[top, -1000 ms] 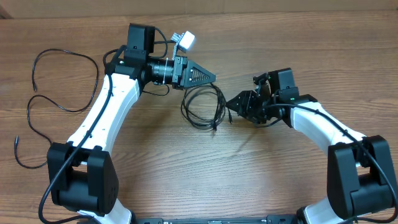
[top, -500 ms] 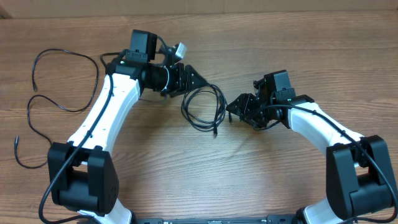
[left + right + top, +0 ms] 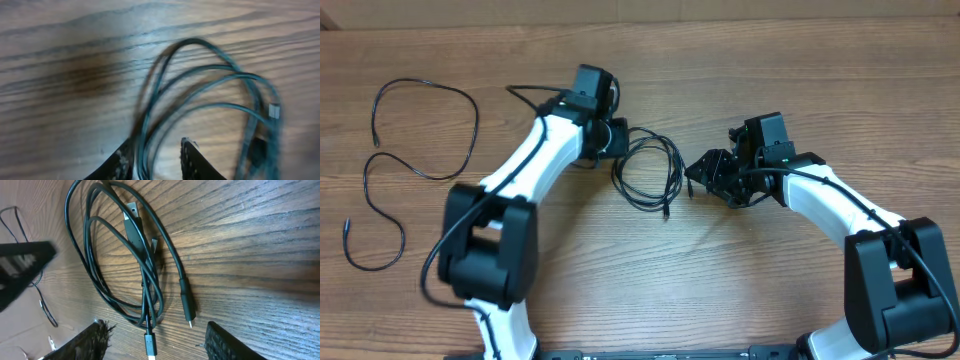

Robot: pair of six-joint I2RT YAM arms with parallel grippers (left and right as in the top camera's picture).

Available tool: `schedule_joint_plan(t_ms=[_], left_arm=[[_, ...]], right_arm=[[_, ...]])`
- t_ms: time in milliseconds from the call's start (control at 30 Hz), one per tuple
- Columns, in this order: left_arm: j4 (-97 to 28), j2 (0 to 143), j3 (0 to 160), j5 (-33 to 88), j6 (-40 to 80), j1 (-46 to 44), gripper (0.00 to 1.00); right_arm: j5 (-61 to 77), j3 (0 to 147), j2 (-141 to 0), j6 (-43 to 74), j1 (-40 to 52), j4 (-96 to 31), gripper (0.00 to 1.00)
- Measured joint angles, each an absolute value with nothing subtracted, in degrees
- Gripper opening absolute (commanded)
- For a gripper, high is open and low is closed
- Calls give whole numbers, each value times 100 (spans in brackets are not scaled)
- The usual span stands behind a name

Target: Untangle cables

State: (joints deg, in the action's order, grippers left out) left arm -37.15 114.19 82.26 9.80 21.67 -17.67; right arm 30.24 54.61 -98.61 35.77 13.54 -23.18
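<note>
A coil of thin black cables lies mid-table, with plug ends on its lower right. My left gripper is at the coil's upper left edge. In the blurred left wrist view its fingers stand apart, with a bundle of cable strands running below the gap between them, close to the left finger. My right gripper sits just right of the coil, open. In the right wrist view a silver-tipped plug and a second plug lie between its fingers. Another long thin cable snakes over the far left.
The table is bare wood. Its far edge runs along the top of the overhead view. Both arm bases stand at the near edge, the left one and the right one, each with thicker black wires.
My left arm has swung and lowered, so its gripper is coming down over the coil's upper left edge, its jaws still above the strands. The right gripper has barely moved.
</note>
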Motion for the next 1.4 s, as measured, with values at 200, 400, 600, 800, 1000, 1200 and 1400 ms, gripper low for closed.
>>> schedule_joint_plan(t_ms=[200,400,600,800,1000,1200,1400], left_arm=[[-3468,11952,8221,825,2169,-1763,20],[-3404,12018,8224,910,2027,-1761,4],[-3879,12014,8427,1984,1278,-1758,4],[-4506,11662,8934,3140,991,-1758,4],[-4499,10840,9126,4392,897,-1776,4],[-4372,10363,9146,5181,878,-1929,4],[-4265,10274,9146,5389,878,-1986,4]], right_arm=[[2906,5461,-9861,3579,1356,-2322,61],[2845,5461,-9861,3579,1356,-2322,65],[2847,5461,-9861,3538,1358,-2314,66],[2845,5461,-9861,3470,1358,-2318,65],[2849,5461,-9861,3461,1358,-2314,65],[2860,5461,-9861,3500,1358,-2143,66],[3050,5461,-9861,3544,1358,-1973,67]])
